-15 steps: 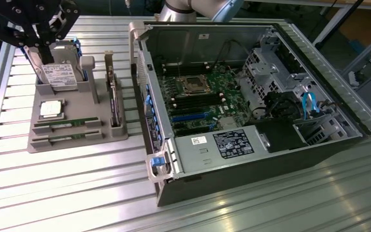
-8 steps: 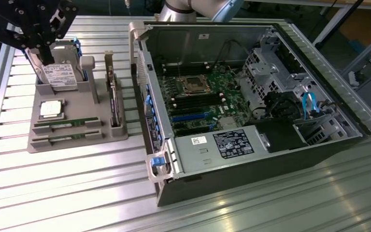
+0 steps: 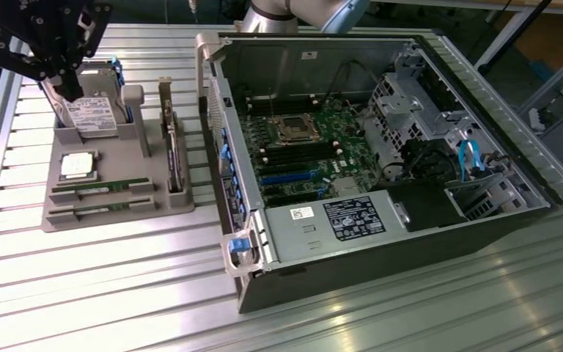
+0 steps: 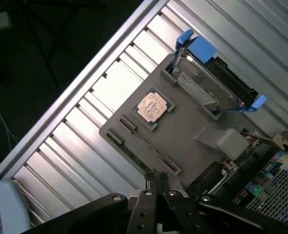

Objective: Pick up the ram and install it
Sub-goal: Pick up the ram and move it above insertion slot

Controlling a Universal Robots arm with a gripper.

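Claw (image 3: 70, 93) pressed together, fingertips meeting with nothing between them. In the wrist view the claw (image 4: 158, 178) shows as two dark fingers side by side. It hangs above the grey holder (image 3: 125, 163), over the end where the hard drive (image 3: 91, 114) stands in its blue carrier.

Moving outward along the holder, I see the square processor chip (image 3: 78, 166), and past it the ram (image 3: 100, 188), a narrow green stick set on edge in its slot. A second ram stick (image 3: 100, 210) sits in the slot just beside it. Both are at the end of the holder away from my claw and neither is touched. The dark expansion card (image 3: 172, 147) stands along the holder's side nearest the computer case (image 3: 380, 235). The case lies open on the table (image 3: 115, 293) with its motherboard (image 3: 301, 147) exposed.

I judge the ram to be light and stiff but thin and fragile. It would not tolerate bending or a hard squeeze. The sensible hold is across the flat faces near the middle of the upper edge, clear of the contacts down in the slot — the smooth faces could slip under a loose grip.
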